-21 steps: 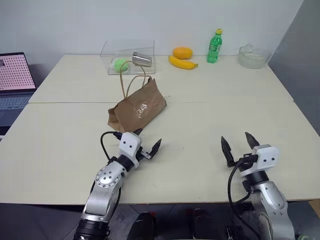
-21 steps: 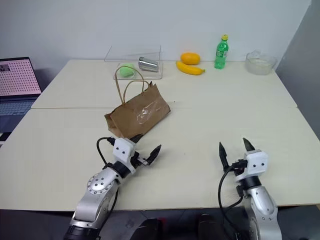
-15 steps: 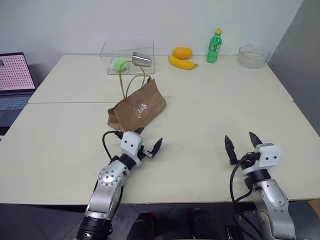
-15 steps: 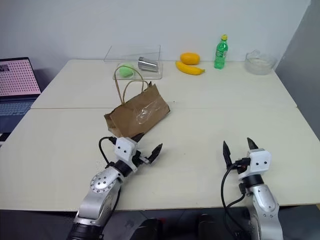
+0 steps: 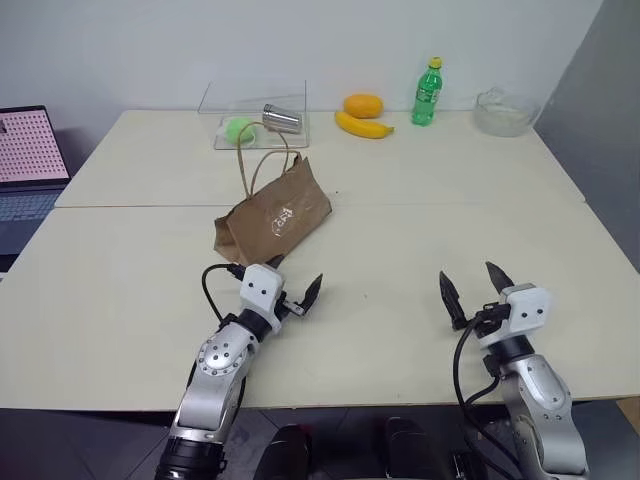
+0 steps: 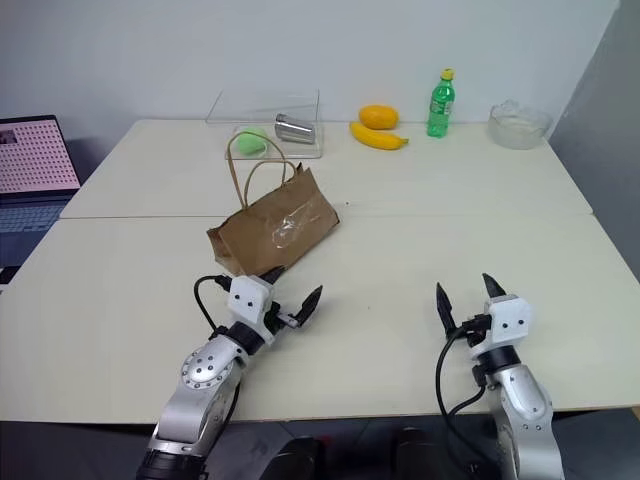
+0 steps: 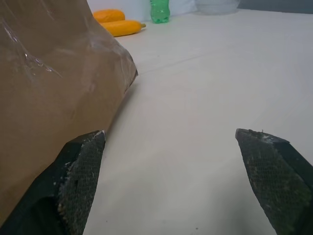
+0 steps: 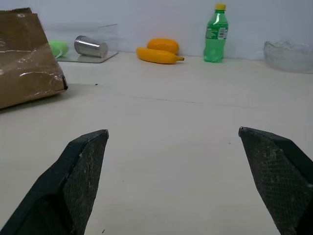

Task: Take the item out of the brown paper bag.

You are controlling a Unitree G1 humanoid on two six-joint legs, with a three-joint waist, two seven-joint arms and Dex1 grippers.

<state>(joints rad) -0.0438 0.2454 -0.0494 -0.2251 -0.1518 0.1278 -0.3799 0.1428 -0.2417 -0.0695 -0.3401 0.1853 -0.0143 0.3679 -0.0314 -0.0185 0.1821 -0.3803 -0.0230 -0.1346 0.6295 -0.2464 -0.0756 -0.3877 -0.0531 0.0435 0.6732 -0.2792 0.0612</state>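
The brown paper bag (image 5: 272,213) lies on its side near the middle of the pale bench (image 5: 450,200), its thin loop handles (image 5: 262,160) arching up from the end that faces the far wall. A faint pale print shows on its upward face. The item is not visible anywhere; whether it sits inside the bag cannot be told.

The left hand (image 5: 292,293) is just in front of the bag's near end, close to it but not touching. Its forearm reaches up from the bench's near edge and angles slightly toward the robot's right, with the hand held roughly level above the surface. Its two black fingers (image 7: 80,161) stand wide apart with nothing between them; in the left wrist view one finger lies just beside the bag's brown wall.

The right hand (image 5: 472,290) is well apart from the bag, off to its right and nearer the bench's front edge. Its fingertips are about level and point away from the robot. Its fingers (image 8: 85,161) are likewise spread wide and hold nothing.

Beyond the bag's handles, a clear tray (image 5: 256,122) holds a shiny metal cup (image 5: 283,118) lying on its side and a green ball (image 5: 238,128). Farther right of the bag along the wall are a banana (image 5: 362,125), an orange fruit (image 5: 364,105), a green plastic bottle (image 5: 427,92) and a glass bowl (image 5: 506,112). A laptop (image 5: 28,165) is to the left of the bag.
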